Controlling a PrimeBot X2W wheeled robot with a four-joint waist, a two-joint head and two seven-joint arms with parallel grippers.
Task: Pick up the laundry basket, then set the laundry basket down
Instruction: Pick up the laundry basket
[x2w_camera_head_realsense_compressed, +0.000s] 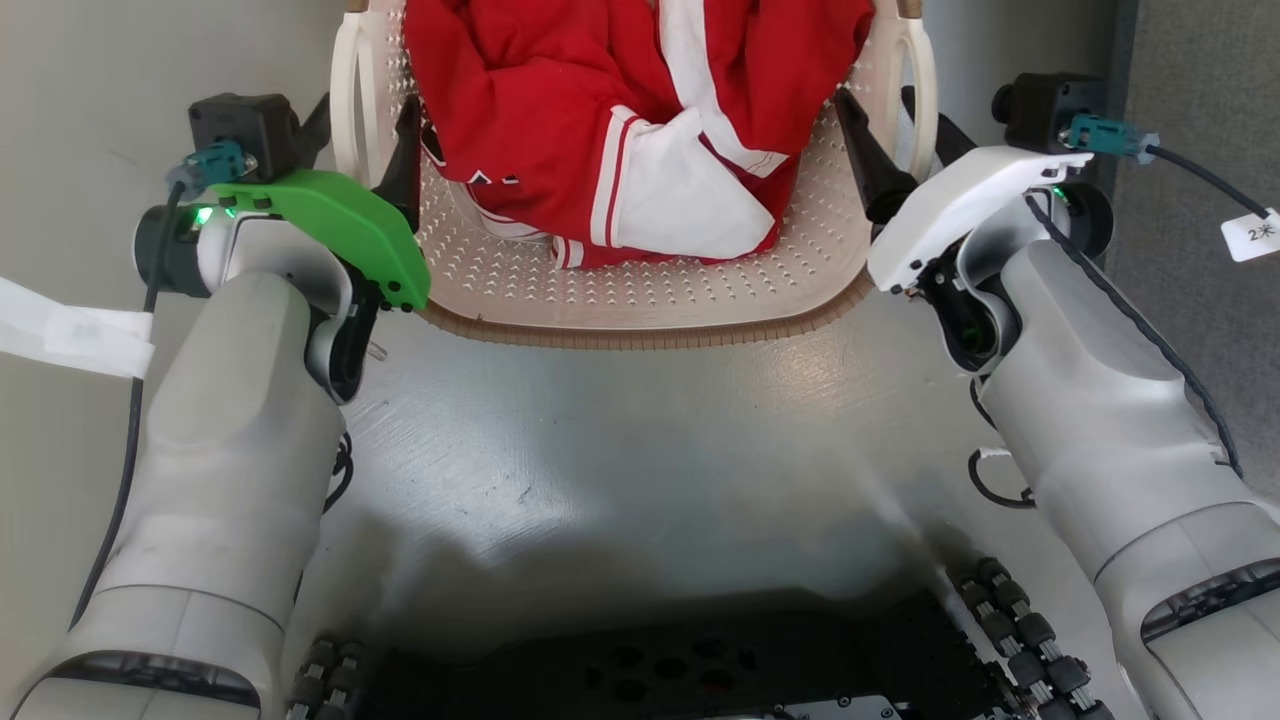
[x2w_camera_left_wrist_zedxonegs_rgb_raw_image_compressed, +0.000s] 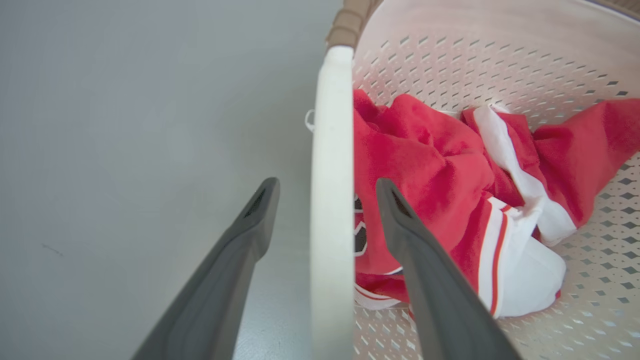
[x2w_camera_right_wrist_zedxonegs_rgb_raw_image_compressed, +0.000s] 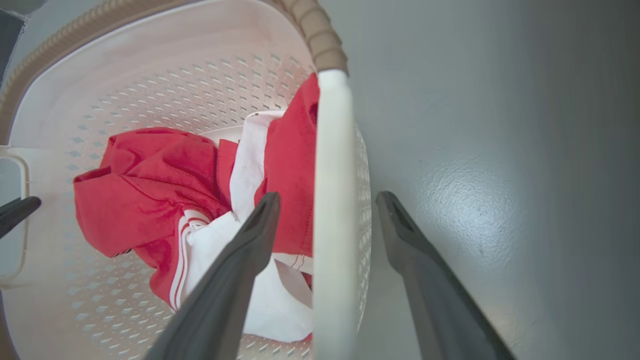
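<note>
The laundry basket (x2w_camera_head_realsense_compressed: 640, 300), cream-white and perforated with a brown woven-look rim, stands on the grey floor at the top centre and holds a red and white garment (x2w_camera_head_realsense_compressed: 600, 100). My left gripper (x2w_camera_head_realsense_compressed: 360, 135) is open, with one dark finger on each side of the basket's left white handle (x2w_camera_left_wrist_zedxonegs_rgb_raw_image_compressed: 330, 150); a gap shows on both sides of the handle. My right gripper (x2w_camera_head_realsense_compressed: 905, 140) is open in the same way astride the right handle (x2w_camera_right_wrist_zedxonegs_rgb_raw_image_compressed: 332, 175). In the right wrist view, a fingertip of the left gripper (x2w_camera_right_wrist_zedxonegs_rgb_raw_image_compressed: 17, 212) shows at the far handle.
My wheeled dark base (x2w_camera_head_realsense_compressed: 700, 670) lies at the bottom of the head view, with grey floor between it and the basket. A strip of white tape (x2w_camera_head_realsense_compressed: 70, 335) crosses at the left. Darker carpet (x2w_camera_head_realsense_compressed: 1200, 120) begins at the right.
</note>
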